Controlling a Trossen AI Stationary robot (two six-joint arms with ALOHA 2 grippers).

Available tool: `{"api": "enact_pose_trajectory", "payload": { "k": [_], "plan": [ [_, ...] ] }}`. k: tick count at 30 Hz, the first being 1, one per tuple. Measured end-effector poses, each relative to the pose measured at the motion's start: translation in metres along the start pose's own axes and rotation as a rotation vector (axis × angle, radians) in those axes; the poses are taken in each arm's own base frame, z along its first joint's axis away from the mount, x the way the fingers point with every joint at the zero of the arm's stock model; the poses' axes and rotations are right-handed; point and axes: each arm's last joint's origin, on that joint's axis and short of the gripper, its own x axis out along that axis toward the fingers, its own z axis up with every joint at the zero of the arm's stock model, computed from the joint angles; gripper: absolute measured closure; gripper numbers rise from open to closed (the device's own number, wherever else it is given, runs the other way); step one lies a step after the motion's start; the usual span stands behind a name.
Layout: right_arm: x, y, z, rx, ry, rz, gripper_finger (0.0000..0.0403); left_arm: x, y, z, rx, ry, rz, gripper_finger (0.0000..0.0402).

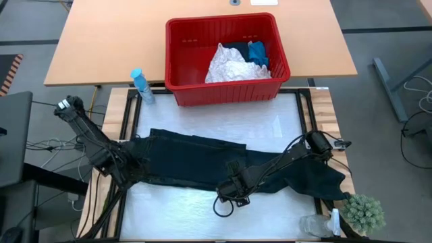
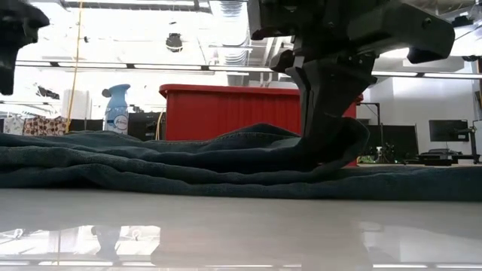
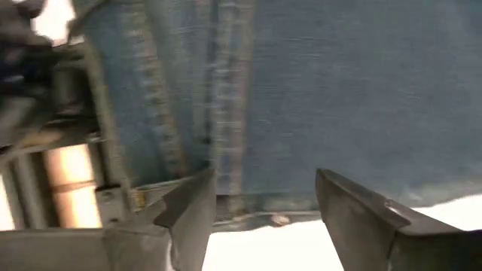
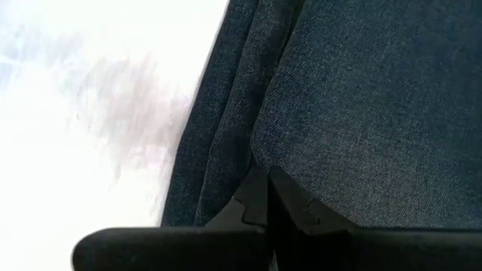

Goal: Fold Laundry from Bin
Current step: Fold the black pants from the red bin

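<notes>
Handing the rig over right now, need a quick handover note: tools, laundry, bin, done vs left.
Left tool: open, at the left end of the dark jeans, nothing held.
Right tool: shut on the jeans' near edge at mid-table.
Jeans lie spread across the white mat, folded only lengthwise.
Red bin behind the mat holds a white crinkled item, a blue one and something dark.
Done: jeans out of the bin. Left: finish folding them, then the rest.

You've got the bin (image 1: 226,59) behind the jeans (image 1: 202,162), which lie spread across the mat (image 1: 270,121). Spray bottle (image 1: 142,86) sits just left of the bin, laundry (image 1: 233,64) piled inside it.
</notes>
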Motion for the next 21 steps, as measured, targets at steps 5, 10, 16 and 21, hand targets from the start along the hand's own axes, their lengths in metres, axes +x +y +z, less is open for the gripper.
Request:
{"api": "enact_pose_trajectory", "payload": {
  "k": [5,10,16,21],
  "plan": [
    [0.001,-0.003,0.0,0.008,0.001,0.003,0.0379,0.014,0.001,-0.006,-0.041,0.031,-0.012,0.016],
    [0.001,-0.006,0.001,0.016,0.001,0.005,0.0379,0.03,0.003,-0.011,-0.085,0.018,0.015,0.016],
    [0.002,-0.007,0.001,0.019,0.0,0.006,0.0379,0.033,0.001,-0.012,-0.104,0.04,0.048,0.0161],
    [0.002,-0.007,0.001,0.019,-0.001,0.009,0.0379,0.032,0.006,-0.009,-0.108,0.037,0.124,0.0161]
  ]
}}
